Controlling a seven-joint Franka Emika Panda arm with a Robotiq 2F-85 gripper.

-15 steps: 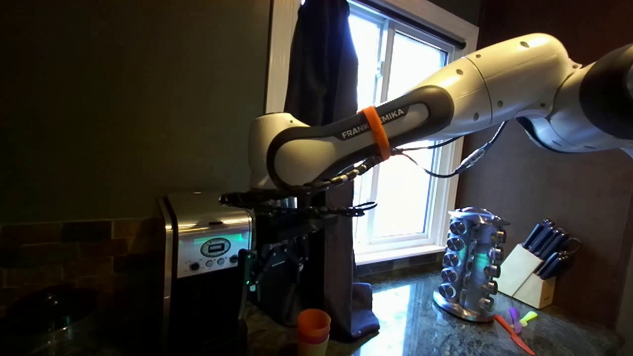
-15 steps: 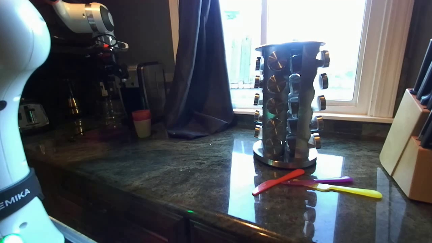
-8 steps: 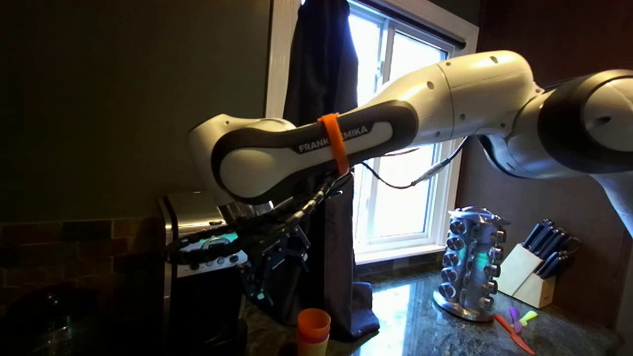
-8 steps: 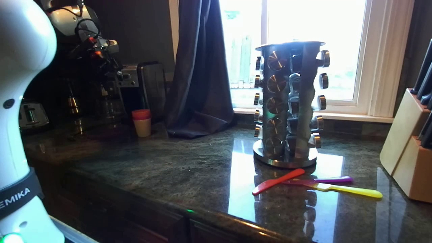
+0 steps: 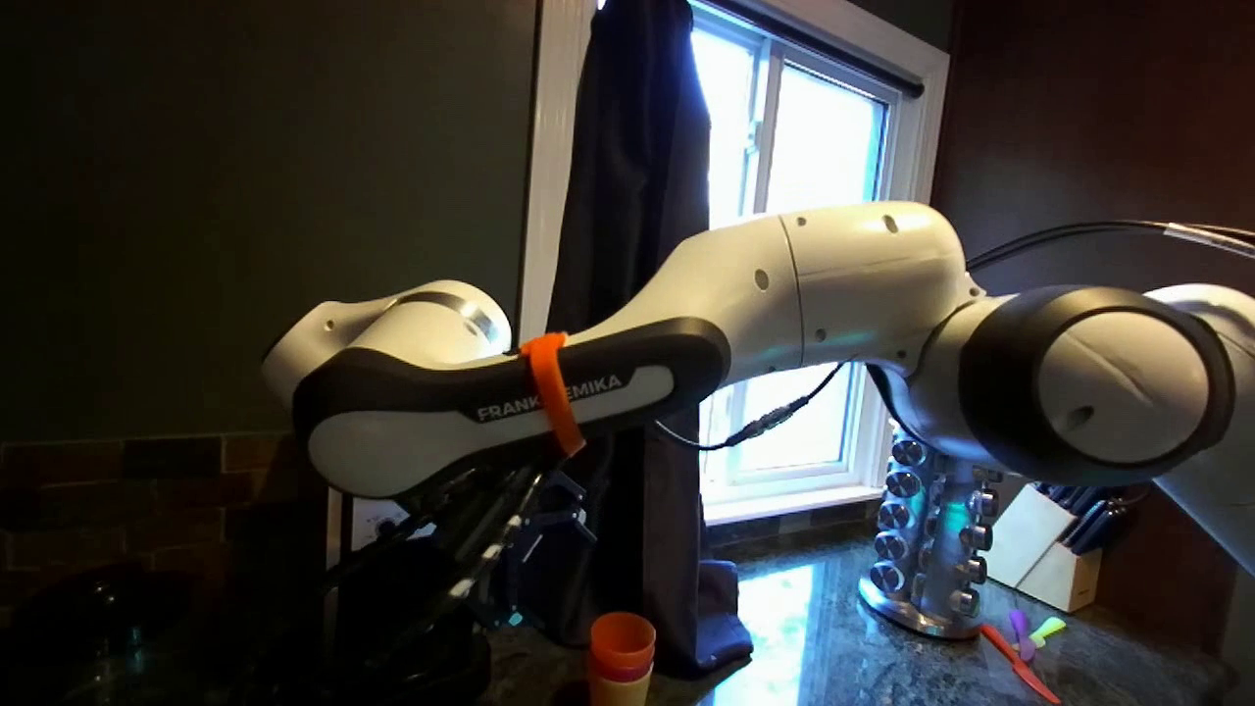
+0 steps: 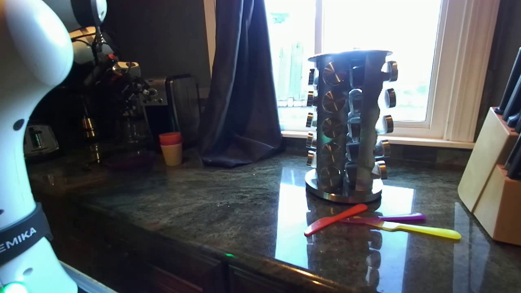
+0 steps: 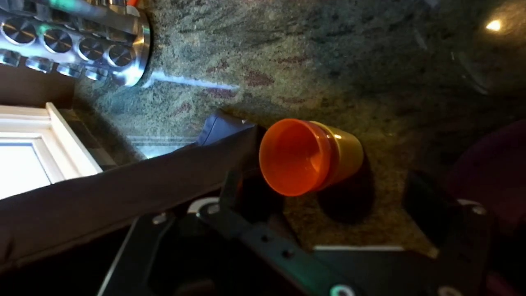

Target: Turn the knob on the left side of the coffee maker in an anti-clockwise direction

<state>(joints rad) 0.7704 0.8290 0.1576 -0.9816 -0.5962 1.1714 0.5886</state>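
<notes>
The coffee maker [image 6: 159,91] stands upright at the back of the counter, silver front and dark side showing. In an exterior view the arm hides most of it; only a strip of its silver panel [image 5: 377,520] shows. Its left knob cannot be made out clearly, and the display is hidden. My gripper [image 5: 553,579] is tilted at the coffee maker's right front; it also shows dark before the silver front [image 6: 147,94]. In the wrist view the jaws [image 7: 326,195] are spread wide with nothing between them. The coffee maker cannot be made out there.
Stacked orange and yellow cups [image 7: 298,158] stand on the counter beyond my jaws. A dark curtain [image 5: 637,549] hangs beside them. A spice rack [image 6: 346,122], a knife block [image 6: 488,183] and coloured knives [image 6: 338,219] are farther along. A toaster [image 6: 40,138] is at the far side.
The arm has swung lower and leftward in an exterior view, now covering the coffee maker's front. The gripper has tilted. The cups have not visibly moved.
</notes>
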